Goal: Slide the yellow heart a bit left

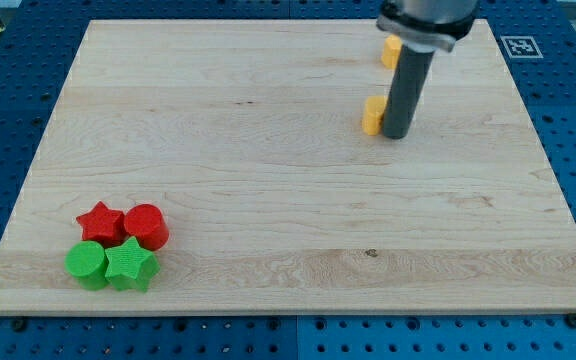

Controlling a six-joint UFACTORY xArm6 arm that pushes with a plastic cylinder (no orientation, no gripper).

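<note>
Wooden board (288, 230), pale grain, fills the one camera view, sitting on a blue pegboard table (8, 100). Your arm has no hand to open or close, just a straight dark rod coming down from the view's top right, so nothing is clamped or held. The rod's lower end, my tip (397, 135), rests on the board in the upper right part of the view. Just to the tip's left, touching or nearly touching the rod, you see a yellow block (372, 116); the rod hides its right side, so I cannot tell whether it is the heart. A second yellow block (392, 51) sits higher up near the board's top edge, partly hidden behind the rod and its mount, shape also unclear. So the task's yellow heart is one of these two, both at the upper right, and you cannot tell which from this view. Count: two yellow blocks, two red, two green, six in all. The other four are packed together at the view's bottom left, well apart from the tip: red star (100, 219) at upper left of the cluster, red cylinder (146, 225) to its right, green cylinder (86, 263) below the star, green star (130, 264) below the red cylinder. All four touch their neighbours.
</note>
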